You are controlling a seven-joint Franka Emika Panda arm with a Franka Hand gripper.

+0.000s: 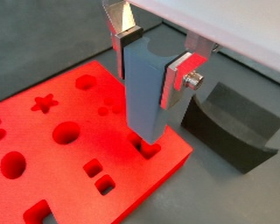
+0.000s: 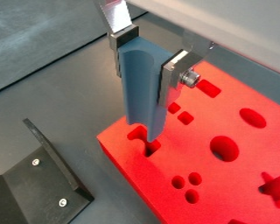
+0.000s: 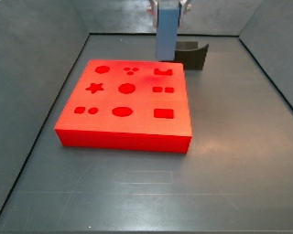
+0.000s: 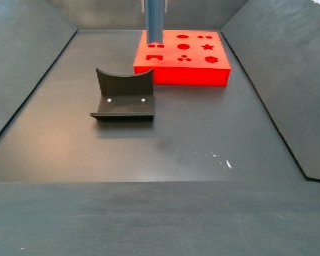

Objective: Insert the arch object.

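My gripper (image 1: 152, 59) is shut on the arch object (image 1: 143, 92), a tall blue-grey bar with a semicircular notch along one face, held upright by its upper part. Both wrist views show it, here too (image 2: 143, 87), between the silver fingers (image 2: 175, 77). Its lower end hangs above the arch-shaped hole (image 2: 149, 140) near the corner of the flat red board (image 1: 60, 131). How high it hangs I cannot tell. In the side views the bar (image 3: 168, 32) (image 4: 156, 18) rises over the board's edge (image 3: 124, 137) (image 4: 190, 75). No small dark block shows.
The dark fixture (image 1: 236, 127) stands on the grey floor beside the board's corner; it also shows in the other views (image 2: 31, 184) (image 3: 189, 53) (image 4: 123, 95). The board has several other shaped holes, among them a star (image 3: 95, 88). Grey walls ring the floor.
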